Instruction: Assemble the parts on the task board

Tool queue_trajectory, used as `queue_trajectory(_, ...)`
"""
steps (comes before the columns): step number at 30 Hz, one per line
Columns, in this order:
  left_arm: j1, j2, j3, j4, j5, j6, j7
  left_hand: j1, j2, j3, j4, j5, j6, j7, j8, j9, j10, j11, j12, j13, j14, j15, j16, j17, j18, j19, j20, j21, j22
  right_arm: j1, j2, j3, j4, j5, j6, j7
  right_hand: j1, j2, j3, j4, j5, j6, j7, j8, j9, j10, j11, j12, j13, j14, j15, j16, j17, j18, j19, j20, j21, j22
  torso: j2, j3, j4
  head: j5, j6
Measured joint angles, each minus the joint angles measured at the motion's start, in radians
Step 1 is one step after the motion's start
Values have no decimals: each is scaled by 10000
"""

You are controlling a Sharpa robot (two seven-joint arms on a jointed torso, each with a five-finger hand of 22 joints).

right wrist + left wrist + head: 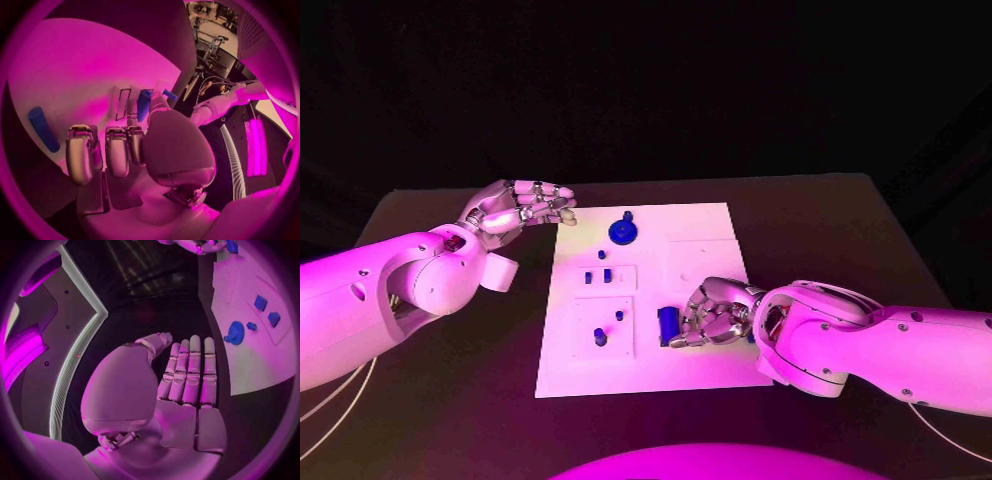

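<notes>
The white task board (678,375) lies mid-table. On its far part sits a blue gear (623,232), also in the left wrist view as the gear (235,333). Small blue parts (597,278) stand in a raised block, and a blue peg (600,337) stands in the nearer block. A blue cylinder (669,322) lies flat on the board. My right hand (713,314) hovers just right of it with bent fingers (81,152), apart from the cylinder (42,129) and holding nothing. My left hand (516,208) is off the board's far left corner, its fingers (190,370) straight and empty.
Black table (444,400) surrounds the board on all sides. The board's right half (704,255) is mostly bare white plate. Three small blue parts (267,310) show beyond the gear in the left wrist view.
</notes>
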Motion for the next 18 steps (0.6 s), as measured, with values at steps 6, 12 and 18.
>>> queue_trajectory(6, 0, 0, 0, -1, 0, 0, -4, 0, 0, 0, 0, 0, 0, 0, 0, 0, 0, 0, 0, 10, 0, 0, -63, 13, 0, 0, 0, 0, -10, -31, 63, 2, -73, -56, -45, -36, -158, 159, 39, 16, -1, 7, -7, 0, -16, 0, 0, 0, 0, 0, 0, 0, -1, 0, 0, 0, 0, 0, 2, -1, 0, 10, -11)
queue_trajectory(12, 0, -3, 0, -2, 0, 0, -6, 0, 0, 0, 0, 0, 0, 0, 0, 0, 0, 0, 0, 9, 0, 0, -63, 22, 0, 0, 0, 0, -10, -45, 78, 2, -92, -73, -74, -41, -280, 275, 39, 16, -1, 8, -7, 0, -24, 0, 0, 0, 0, 0, 0, 0, -1, 0, 0, 0, 39, -1, 2, -2, -1, 22, -12)
queue_trajectory(18, 0, -7, -1, -2, 0, 0, -9, 0, 0, 0, 0, 0, 0, 0, 0, 0, 0, 0, 0, 9, 0, 0, -63, 21, 0, 0, 0, 0, -9, -47, -100, 5, -12, -16, -99, 97, -434, 5, 39, 16, -1, 7, -7, 0, -39, 0, 0, 0, 0, 0, 0, 0, -1, 1, 0, 0, 39, -1, 2, -1, -5, 28, 2)
